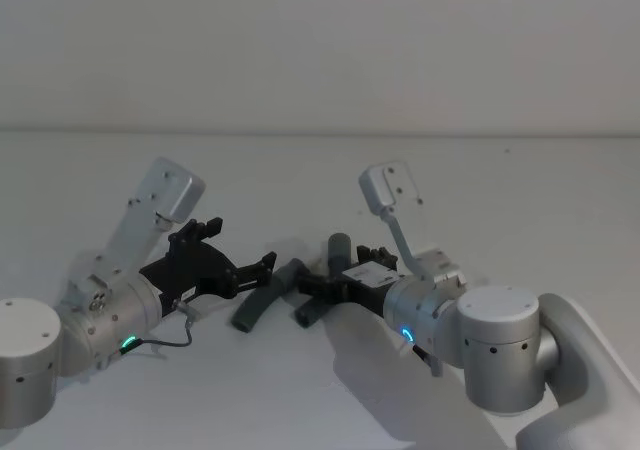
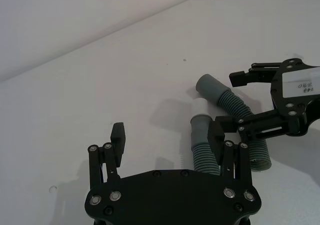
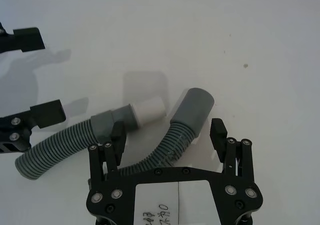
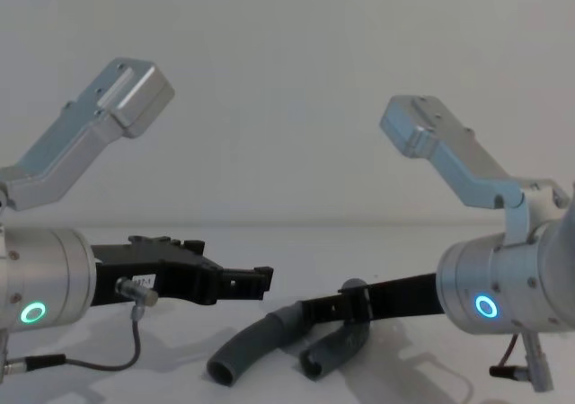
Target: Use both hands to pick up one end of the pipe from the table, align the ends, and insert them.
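- On the tabletop (image 1: 500, 200), the white spigot (image 3: 150, 110) lies just beside the plain cuff (image 3: 195, 105).
- Left pincer (image 2: 167, 140): released; one finger (image 2: 216, 135) partly hides the spigot piece (image 2: 201, 127).
- Right pincer (image 3: 168, 132): released, straddling the plain-cuff piece (image 3: 165, 150).

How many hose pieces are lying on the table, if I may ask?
2: the white-tipped piece lies by the left gripper; the plain-cuffed piece lies between the open fingers of the right gripper.
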